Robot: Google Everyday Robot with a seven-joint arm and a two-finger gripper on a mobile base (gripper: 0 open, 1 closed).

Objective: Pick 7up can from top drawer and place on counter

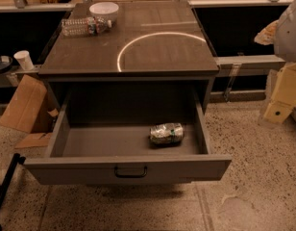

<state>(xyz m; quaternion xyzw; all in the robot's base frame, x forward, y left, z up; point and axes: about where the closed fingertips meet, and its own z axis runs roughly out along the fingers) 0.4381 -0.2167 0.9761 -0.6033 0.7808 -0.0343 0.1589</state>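
Speckled floor [253, 196] spreads all around a grey cabinet. On top of the cabinet is the counter [157, 57], flat and dark, with a thin white curved line on it. Under it the top drawer [90, 170] is pulled wide open. Brown cardboard [23, 105] leans by the cabinet at the left of the picture. At the right edge of the picture is the pale gripper [281, 97], off to the side of the cabinet and well apart from the can. It is open. A clear plastic bottle [83, 26] lies on its side at the back of the counter, just beside a white bowl [104, 8]. The 7up can [166, 133] lies on its side inside the drawer, near the right wall, shiny and crinkled. A little white cup [24, 59] stands off to the left. A small dark handle [131, 172] sits in the middle of the drawer's front panel
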